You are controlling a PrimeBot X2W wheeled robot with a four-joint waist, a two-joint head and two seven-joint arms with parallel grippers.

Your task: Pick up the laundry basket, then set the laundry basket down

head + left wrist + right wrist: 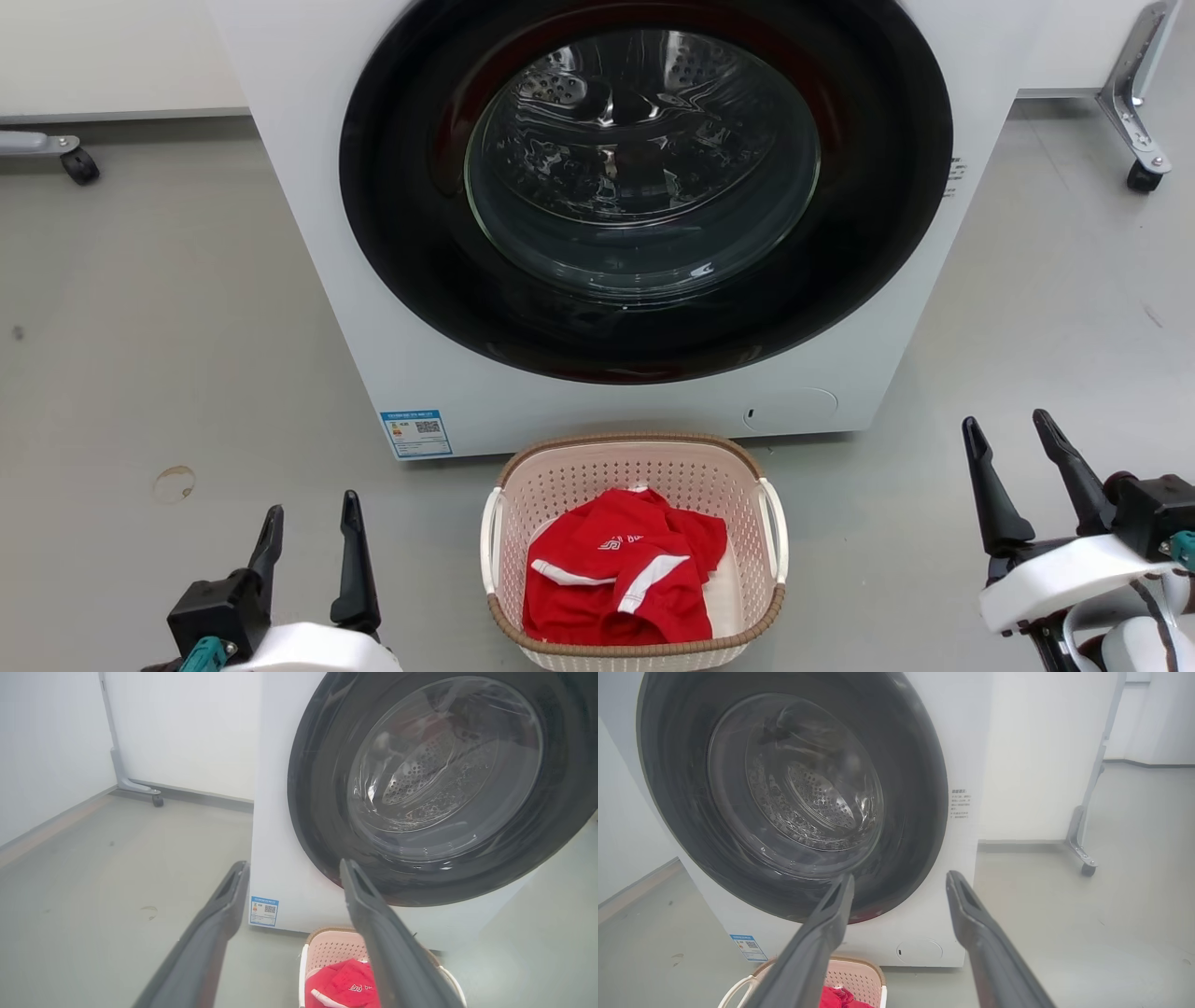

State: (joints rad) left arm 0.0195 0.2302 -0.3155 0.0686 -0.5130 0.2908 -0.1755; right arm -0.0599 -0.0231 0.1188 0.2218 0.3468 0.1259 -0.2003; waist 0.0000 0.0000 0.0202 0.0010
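Now flanking the cream perforated plastic laundry basket (597,474) with left gripper (312,509) and right gripper (1006,422), both open and empty, probably to reach its white loop handles (777,537).

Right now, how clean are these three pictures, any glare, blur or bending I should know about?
Head view: sharp, evenly lit, soft reflections on the washer door glass, laundry basket crisp. Left wrist view: hazy, wide-angle bulges the door, left gripper out of focus. Right wrist view: same haze, right gripper blurred, glass streaked with glare.
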